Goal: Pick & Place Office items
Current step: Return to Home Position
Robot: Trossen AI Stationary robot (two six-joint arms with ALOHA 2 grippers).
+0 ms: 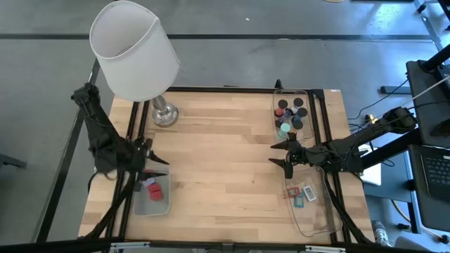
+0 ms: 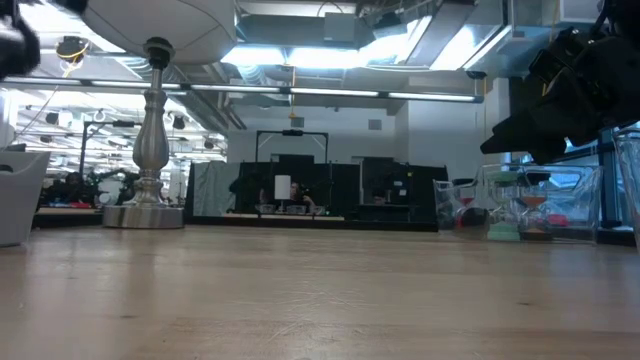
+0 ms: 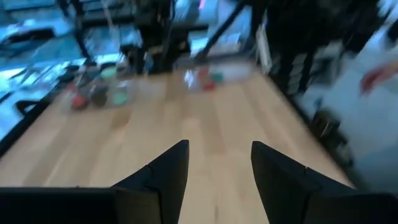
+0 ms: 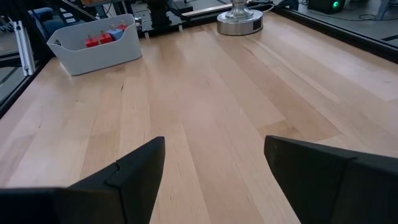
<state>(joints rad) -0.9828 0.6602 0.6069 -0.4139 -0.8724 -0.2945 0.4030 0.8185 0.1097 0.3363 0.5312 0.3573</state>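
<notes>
1. Wooden counter (image 1: 225, 154) carries a white-shaded lamp (image 1: 133, 49) at its far left corner, standing on a round metal base (image 1: 164, 114).
2. On the left side of the counter, the left gripper (image 1: 159, 160) hovers near the far end of the white bin (image 1: 140, 207). Its fingers are parted by a moderate gap and hold nothing.
3. Inside the white bin lie small red blocks (image 1: 153, 190). The right wrist view also shows a blue piece (image 4: 115, 31) beside them.
4. On the right side of the counter, the right gripper (image 1: 283, 155) hangs between two clear trays and points toward the middle. Its fingers are spread wide and are empty.
5. At the far right corner, the far clear tray (image 1: 309, 95) holds a cluster of short dark cylinders (image 1: 292, 109), with one teal cylinder (image 1: 284, 129) at the cluster's near edge.
6. At the near right corner, the near clear tray (image 1: 320, 218) holds a few flat pieces of different colors at the end closest to the right gripper.
7. Both grippers are off the counter surface, and the middle of the counter lies between them.
</notes>
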